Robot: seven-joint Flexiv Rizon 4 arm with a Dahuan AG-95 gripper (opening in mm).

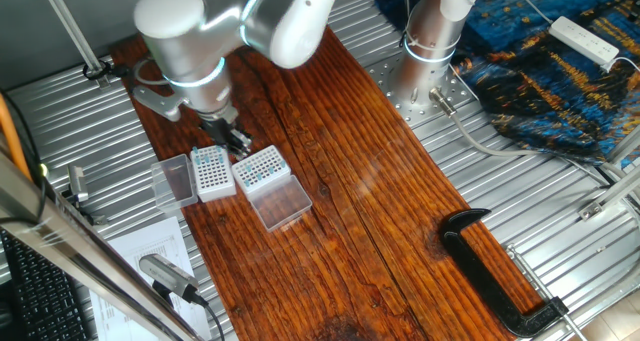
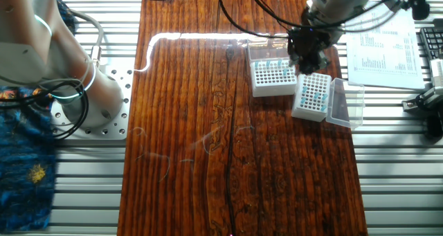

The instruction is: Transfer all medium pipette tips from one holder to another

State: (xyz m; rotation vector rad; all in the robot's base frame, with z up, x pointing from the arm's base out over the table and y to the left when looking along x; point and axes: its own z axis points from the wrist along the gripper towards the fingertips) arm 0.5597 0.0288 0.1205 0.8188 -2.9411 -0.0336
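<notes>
I see the two white-sided racks side by side on the dark wooden board (image 1: pixel 340 231) (image 2: pixel 208 146), lids open. Teal tips (image 2: pixel 317 93) stand upright in both grids. The gripper (image 1: pixel 232 139) (image 2: pixel 308 58) hangs over the racks; I cannot tell its finger gap.

Count, both fixed views:

- Tip racks: 2. 1 white-sided rack (image 1: pixel 212 171) with its lid (image 1: pixel 174 179) open, 1 more white-sided rack (image 1: pixel 260 167) with its lid (image 1: pixel 281 203) open. Lids: 2.
- Medium pipette tips (image 2: pixel 318 94): teal dots show in both grids; too small to count per rack.
- Arms: 1, carrying 1 gripper (image 1: pixel 233 137). The silver column (image 1: pixel 436 31) at the board's edge is the arm's base.
- Black clamps (image 1: pixel 492 273): 1.
- Printed paper sheets (image 2: pixel 384 41): 1.
- White power strips (image 1: pixel 585 39): 1.
- Wooden boards (image 1: pixel 330 191): 1.
</notes>
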